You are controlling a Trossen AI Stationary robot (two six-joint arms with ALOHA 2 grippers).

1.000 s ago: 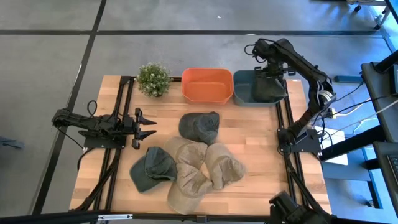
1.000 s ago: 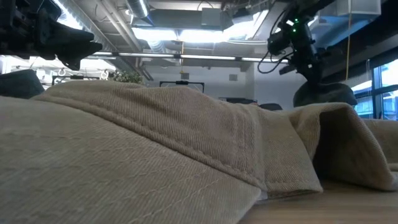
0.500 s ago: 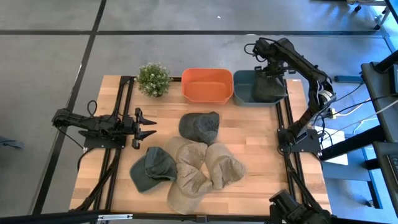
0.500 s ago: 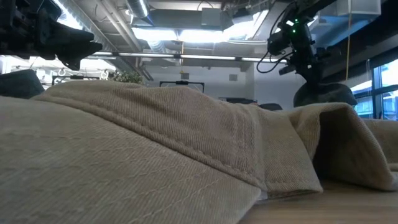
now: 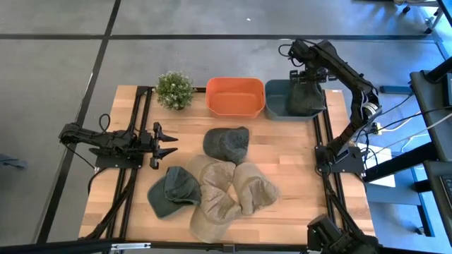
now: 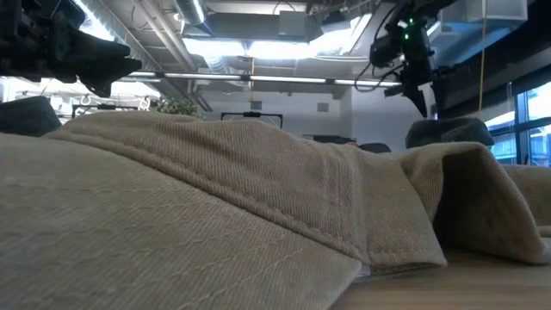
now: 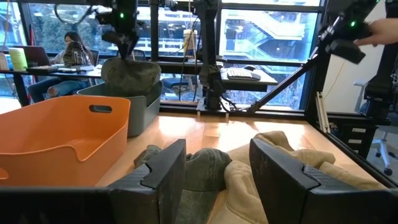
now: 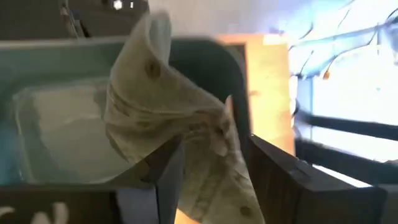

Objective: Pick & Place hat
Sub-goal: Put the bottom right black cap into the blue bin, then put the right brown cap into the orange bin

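So my right gripper [image 5: 308, 76] is up over the blue-grey bin [image 5: 277, 106] at the far right of the counter [image 5: 296, 169], fingers spread apart. The olive hat [image 5: 305, 100] sits inside that bin, just below them. My left gripper [image 5: 168, 144] is parked open on the left side.

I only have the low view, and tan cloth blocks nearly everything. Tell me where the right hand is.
Observer: In the high view, the right hand is over the blue-grey bin, and a hat lies in that bin.
Operator: Report its grip.
Observer: In the right wrist view, its fingers stand apart with hat cloth between them.
Operator: Now the left hand.
Observer: The left hand waits open at the table's left side.
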